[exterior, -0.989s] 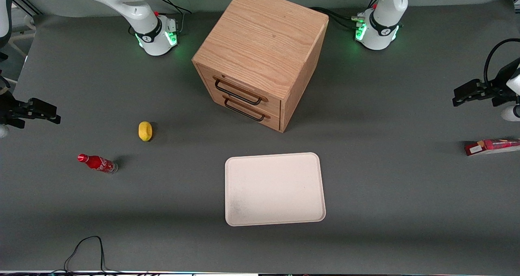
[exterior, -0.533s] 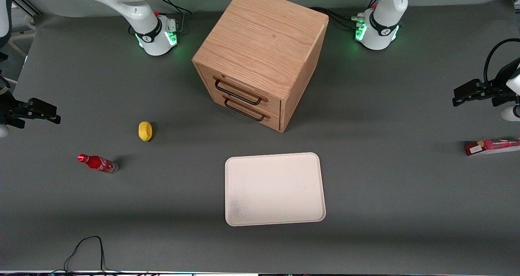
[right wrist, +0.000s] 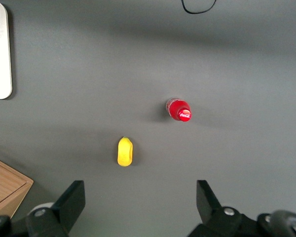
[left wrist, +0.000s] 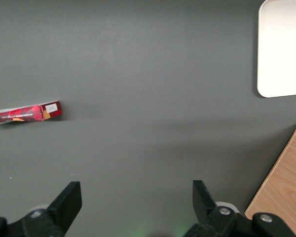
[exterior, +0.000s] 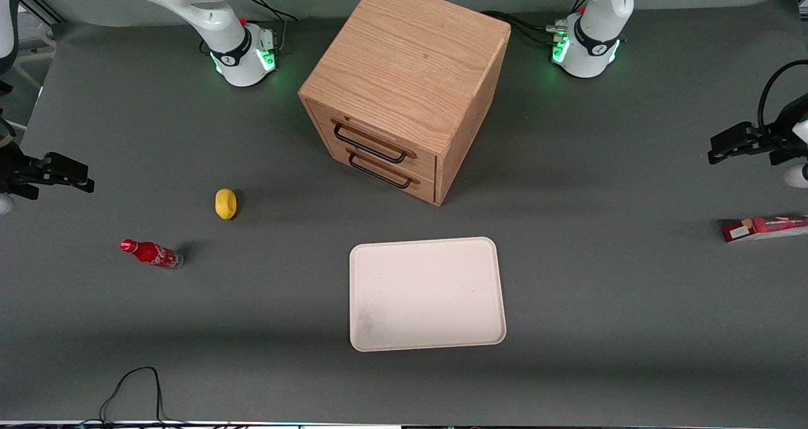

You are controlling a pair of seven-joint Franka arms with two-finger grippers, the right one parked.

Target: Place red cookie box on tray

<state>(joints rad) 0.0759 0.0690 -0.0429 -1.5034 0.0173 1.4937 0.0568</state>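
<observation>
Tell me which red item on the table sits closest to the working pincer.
The red cookie box, flat at the working arm's end of the table, nearest the open pincer hovering above the table. The red cola bottle lies at the parked arm's end.

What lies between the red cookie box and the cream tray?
Only bare grey tabletop separates the flat red cardboard cookie box from the cream-white rectangular tray, seen from the front; the open pincer hovers apart.

Your left arm reaches in from the working arm's end of the bench, holding its pincer (exterior: 716,151) up in the air. Its two dark fingers (left wrist: 69,200) are spread wide apart, with nothing between them, pointing down at the bench.
</observation>
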